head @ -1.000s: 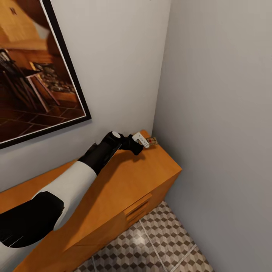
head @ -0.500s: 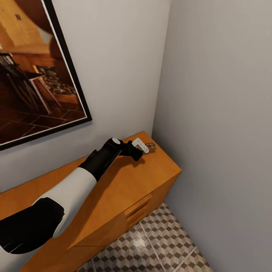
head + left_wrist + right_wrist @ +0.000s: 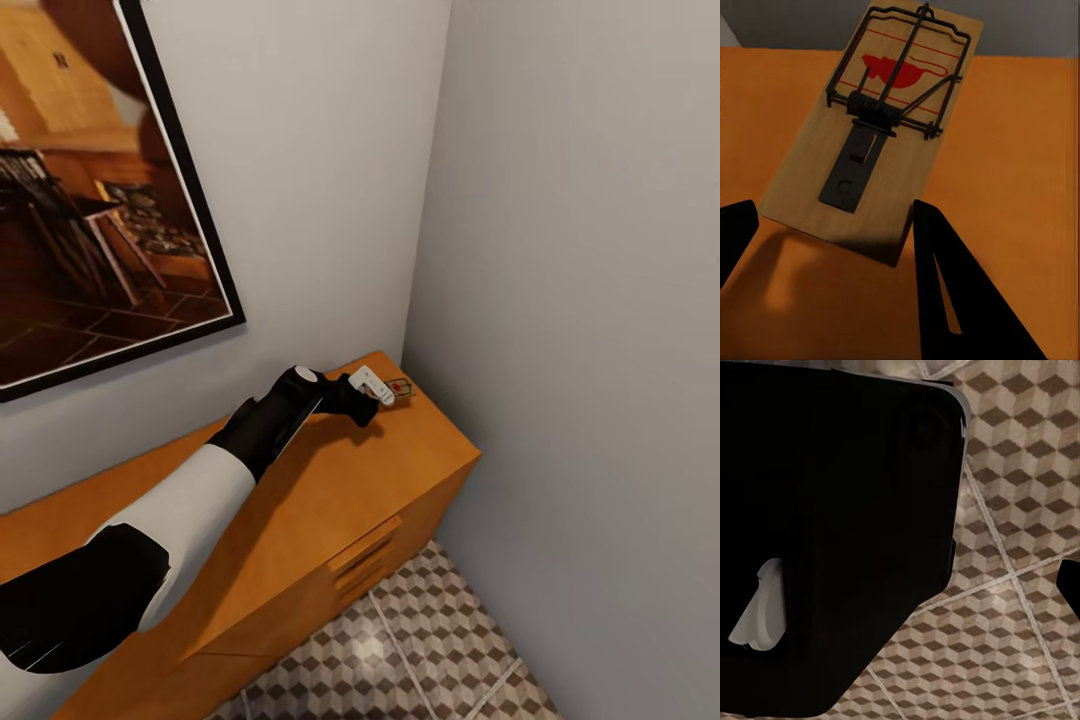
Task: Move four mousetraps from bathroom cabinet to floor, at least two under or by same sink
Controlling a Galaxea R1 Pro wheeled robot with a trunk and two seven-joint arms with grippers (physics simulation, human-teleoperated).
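**Holding the corner mousetrap**

Head view: my left gripper (image 3: 383,390) is reaching along the top of the cabinet (image 3: 340,500) toward its far corner, where the two walls meet. One mousetrap (image 3: 401,387) is just over the top there, right by the back edge, held in my fingertips. The bathroom floor (image 3: 400,650) shows below the cabinet's front.

Left wrist view: the mousetrap (image 3: 874,127) sits ahead of my two dark fingers (image 3: 960,292), which are spread wide with its near end between them. It is held by that end. I reckon the trick is to keep pinching the wood rather than the wire.

Right wrist view: patterned tiles and a dark part of the robot's body. Can't tell how my right gripper stands.
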